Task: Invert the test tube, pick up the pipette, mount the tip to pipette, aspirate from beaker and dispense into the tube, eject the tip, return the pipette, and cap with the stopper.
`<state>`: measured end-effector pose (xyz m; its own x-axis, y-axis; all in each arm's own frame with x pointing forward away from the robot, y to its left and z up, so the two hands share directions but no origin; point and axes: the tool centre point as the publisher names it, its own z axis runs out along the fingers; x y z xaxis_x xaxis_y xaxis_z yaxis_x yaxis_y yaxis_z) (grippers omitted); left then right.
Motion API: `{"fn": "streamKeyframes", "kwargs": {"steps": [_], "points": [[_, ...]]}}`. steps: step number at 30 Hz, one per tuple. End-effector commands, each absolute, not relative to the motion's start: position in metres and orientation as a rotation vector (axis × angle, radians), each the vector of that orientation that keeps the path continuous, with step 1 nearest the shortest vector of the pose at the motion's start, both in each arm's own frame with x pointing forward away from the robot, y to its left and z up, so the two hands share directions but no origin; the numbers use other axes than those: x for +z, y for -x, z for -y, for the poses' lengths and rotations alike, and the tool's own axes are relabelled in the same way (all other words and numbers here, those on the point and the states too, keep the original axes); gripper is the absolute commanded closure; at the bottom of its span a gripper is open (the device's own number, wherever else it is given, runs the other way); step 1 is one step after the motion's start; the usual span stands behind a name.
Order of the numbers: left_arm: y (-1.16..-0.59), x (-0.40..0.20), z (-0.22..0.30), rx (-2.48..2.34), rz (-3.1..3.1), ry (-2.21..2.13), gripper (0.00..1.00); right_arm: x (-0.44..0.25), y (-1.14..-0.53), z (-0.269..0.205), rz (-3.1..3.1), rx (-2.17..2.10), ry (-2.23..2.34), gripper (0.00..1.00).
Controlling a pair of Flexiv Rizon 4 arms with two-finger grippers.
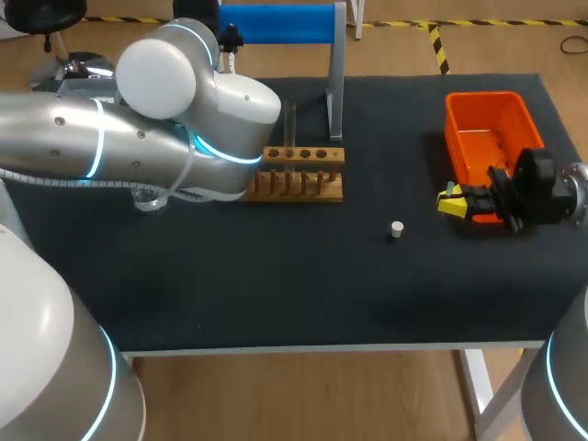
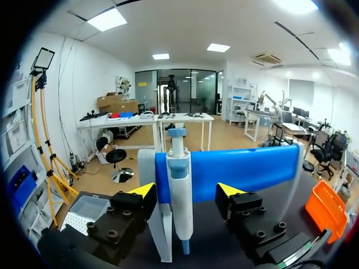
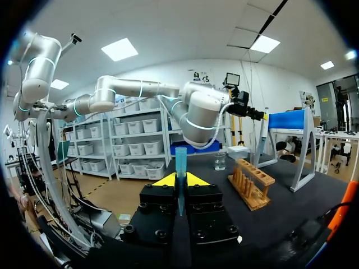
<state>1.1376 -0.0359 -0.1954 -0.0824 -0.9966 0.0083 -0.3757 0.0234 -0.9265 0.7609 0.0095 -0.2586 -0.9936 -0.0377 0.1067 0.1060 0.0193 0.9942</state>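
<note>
A white and blue pipette (image 2: 180, 196) hangs on the blue stand (image 2: 241, 168). My left gripper (image 2: 186, 193) is open, with one finger on each side of the pipette body and a gap on both sides. In the head view my left arm (image 1: 184, 110) reaches to that stand (image 1: 276, 23) at the back. My right gripper (image 3: 180, 180) is shut on a blue pipette tip (image 3: 180, 162) that points down; it hovers beside the orange bin (image 1: 487, 138). A clear test tube (image 1: 290, 124) stands in the wooden rack (image 1: 303, 173). The small white stopper (image 1: 396, 230) lies on the mat.
A glass beaker (image 3: 220, 161) stands to the left of the rack (image 3: 251, 188), mostly hidden under my left arm in the head view. A tip box (image 2: 84, 210) sits beside the stand's foot. The stand's grey post (image 1: 336, 73) rises just behind the rack.
</note>
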Motion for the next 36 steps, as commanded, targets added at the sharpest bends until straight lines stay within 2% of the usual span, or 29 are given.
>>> {"fn": "streamKeyframes", "kwargs": {"steps": [1,15,19,21,22,25,36], "points": [[-1.143,-0.199,0.037,-1.06,-1.549,1.444,0.34,-0.259,-0.76,-0.008,2.167,-2.129,0.071,1.0],[-1.15,-0.202,0.037,-1.084,-1.538,1.454,0.37,-0.259,-0.76,-0.008,2.167,-2.129,0.071,1.0],[-1.152,-0.204,0.037,-1.084,-1.54,1.455,0.4,-0.259,-0.76,-0.008,2.167,-2.129,0.071,1.0],[-1.153,-0.205,0.037,-1.082,-1.541,1.456,0.42,-0.259,-0.76,-0.008,2.167,-2.129,0.071,1.0],[-1.154,-0.205,0.037,-1.082,-1.54,1.458,0.47,-0.259,-0.76,-0.008,2.167,-2.129,0.071,1.0],[-1.155,-0.206,0.037,-1.079,-1.54,1.46,0.5,-0.259,-0.76,-0.008,2.167,-2.129,0.071,1.0],[-1.158,-0.206,0.038,-1.079,-1.537,1.461,0.51,-0.259,-0.76,-0.008,2.167,-2.129,0.071,1.0]]}}
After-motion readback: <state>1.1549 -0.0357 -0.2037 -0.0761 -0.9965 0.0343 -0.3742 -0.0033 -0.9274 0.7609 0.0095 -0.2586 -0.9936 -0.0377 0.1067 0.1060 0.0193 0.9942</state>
